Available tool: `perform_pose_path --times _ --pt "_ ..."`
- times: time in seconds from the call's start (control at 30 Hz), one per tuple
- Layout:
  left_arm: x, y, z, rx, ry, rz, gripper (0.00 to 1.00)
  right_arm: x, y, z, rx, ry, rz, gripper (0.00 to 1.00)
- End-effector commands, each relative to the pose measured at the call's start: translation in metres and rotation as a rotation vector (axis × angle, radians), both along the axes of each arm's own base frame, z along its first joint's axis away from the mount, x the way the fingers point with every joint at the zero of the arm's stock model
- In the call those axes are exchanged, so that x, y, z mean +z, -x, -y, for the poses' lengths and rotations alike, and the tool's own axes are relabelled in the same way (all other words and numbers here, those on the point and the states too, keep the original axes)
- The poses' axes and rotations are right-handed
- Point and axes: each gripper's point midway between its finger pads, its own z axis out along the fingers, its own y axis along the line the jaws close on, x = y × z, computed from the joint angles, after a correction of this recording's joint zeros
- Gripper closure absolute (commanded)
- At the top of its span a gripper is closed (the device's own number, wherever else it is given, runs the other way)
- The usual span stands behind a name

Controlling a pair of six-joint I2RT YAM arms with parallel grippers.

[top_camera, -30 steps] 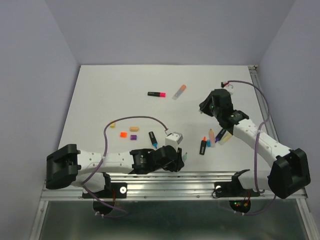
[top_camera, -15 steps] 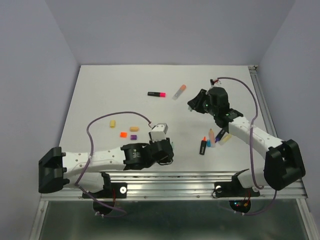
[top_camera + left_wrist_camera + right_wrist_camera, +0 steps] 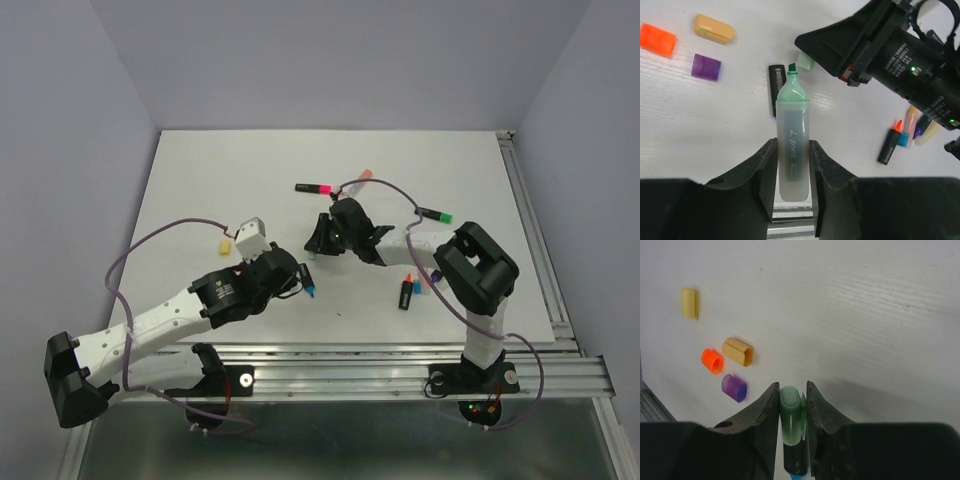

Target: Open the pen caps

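My left gripper is shut on a pale translucent highlighter. It points away from me and its green tip is bare. Just beyond that tip, my right gripper is shut on a mint green pen cap, and this green cap stands clear of the pen. From above, the left gripper and the right gripper meet at the table's middle. Loose caps lie on the table: yellow, orange, peach and purple.
A black pen with a blue tip lies under the grippers. Further back lie a black pen with a pink end and one with a green end. Several uncapped pens are bunched at the right. The right arm's cable loops over the middle.
The right arm has swung from the right side to the table's middle. The left gripper has moved back and to the left with its highlighter, so both grippers now meet.
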Motion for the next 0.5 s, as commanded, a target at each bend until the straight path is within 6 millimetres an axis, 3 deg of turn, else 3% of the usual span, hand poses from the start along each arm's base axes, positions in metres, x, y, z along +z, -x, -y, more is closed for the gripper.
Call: perform_pose_path --times 0.0,0.13,0.3,0.37,0.43,0.47 --pt "-0.003 0.000 -0.014 0.015 -0.032 0.023 1.00 0.041 -0.034 -0.043 -0.008 -0.103 0.107 0.92" --pt "-0.005 0.001 -0.011 0.000 -0.014 0.018 1.00 0.030 -0.040 -0.063 0.018 -0.091 0.093 0.90" --pt "-0.004 0.002 -0.009 -0.012 -0.008 0.018 1.00 0.019 -0.038 -0.083 0.061 -0.068 0.069 0.78" --pt "-0.003 0.002 -0.009 -0.015 -0.010 0.022 1.00 0.018 -0.037 -0.087 0.068 -0.062 0.062 0.72" --pt "0.000 0.001 -0.008 -0.019 -0.006 0.029 1.00 0.021 -0.038 -0.086 0.072 -0.043 0.068 0.57" --pt "0.000 0.001 -0.008 -0.024 -0.008 0.030 1.00 0.023 -0.039 -0.085 0.074 -0.032 0.078 0.54"
